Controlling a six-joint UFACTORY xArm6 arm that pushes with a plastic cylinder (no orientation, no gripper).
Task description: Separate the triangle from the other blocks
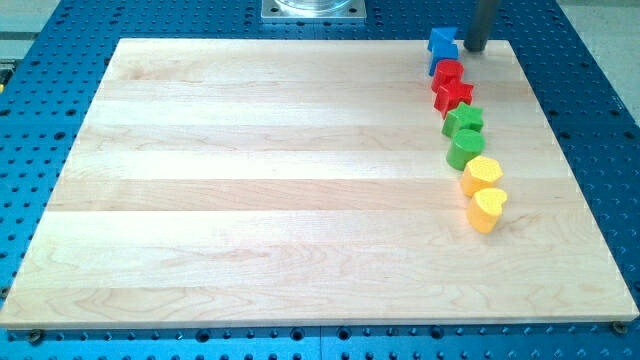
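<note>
Several blocks form a column near the view's right edge of the wooden board (280,200). From the top down they are a blue triangle (441,46), a blue cube, a red block (449,72), a red star (454,96), a green star (464,121), a green cylinder (465,151), a yellow hexagon (482,175) and a yellow heart (487,209). Neighbours touch or nearly touch. My tip (474,49) is at the board's top right, just to the right of the blue triangle, with a small gap between them.
The board lies on a blue perforated table (40,120). A metal mounting plate (313,10) sits at the view's top centre, beyond the board's top edge.
</note>
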